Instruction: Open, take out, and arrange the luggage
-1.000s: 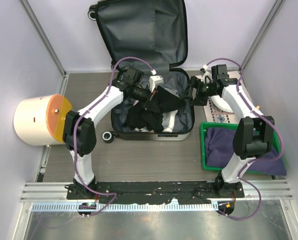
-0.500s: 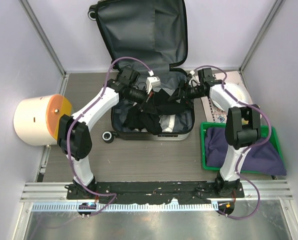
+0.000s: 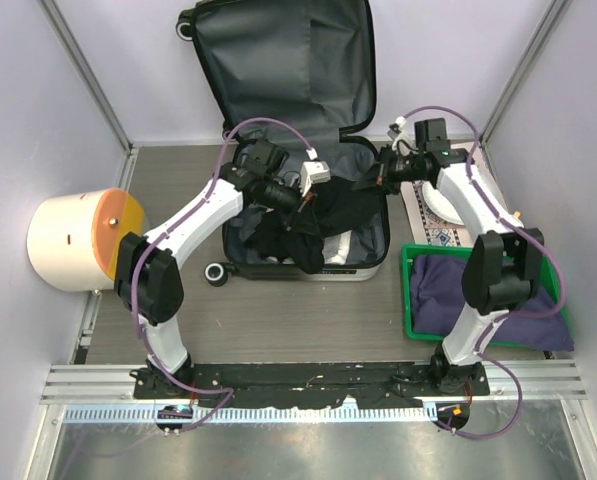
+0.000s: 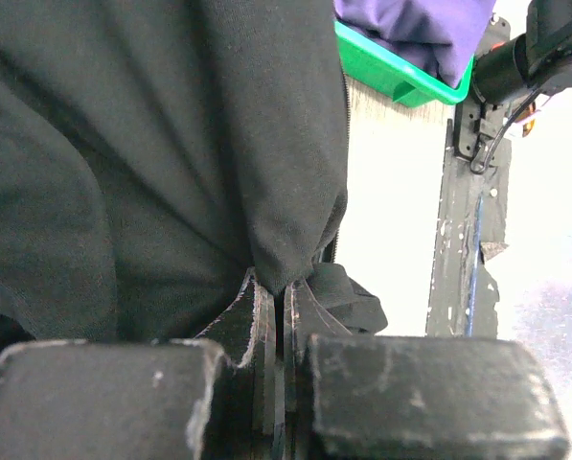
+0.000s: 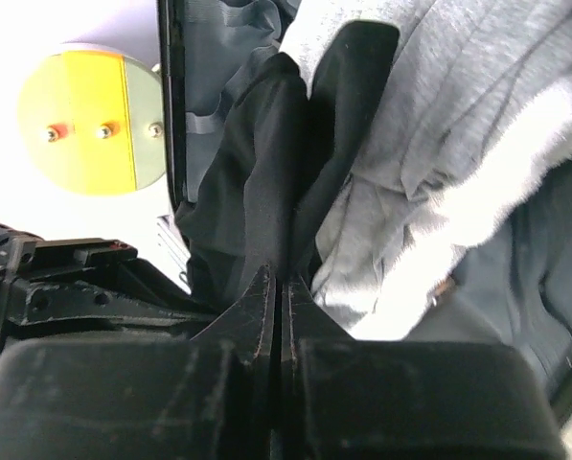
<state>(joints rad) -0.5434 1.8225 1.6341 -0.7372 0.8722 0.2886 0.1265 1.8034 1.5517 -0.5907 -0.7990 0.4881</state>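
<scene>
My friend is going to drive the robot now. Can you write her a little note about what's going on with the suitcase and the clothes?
Luggage: open, lid propped up at the back; grey-white clothes and dark ones inside.
Left tool: shut on the black garment.
Right tool: shut, pinching what looks like the same garment near the right rim.
Done: the luggage is opened; a purple cloth lies in the green tray.
Left: lift the black garment out, set it down, then take out the rest.
</scene>
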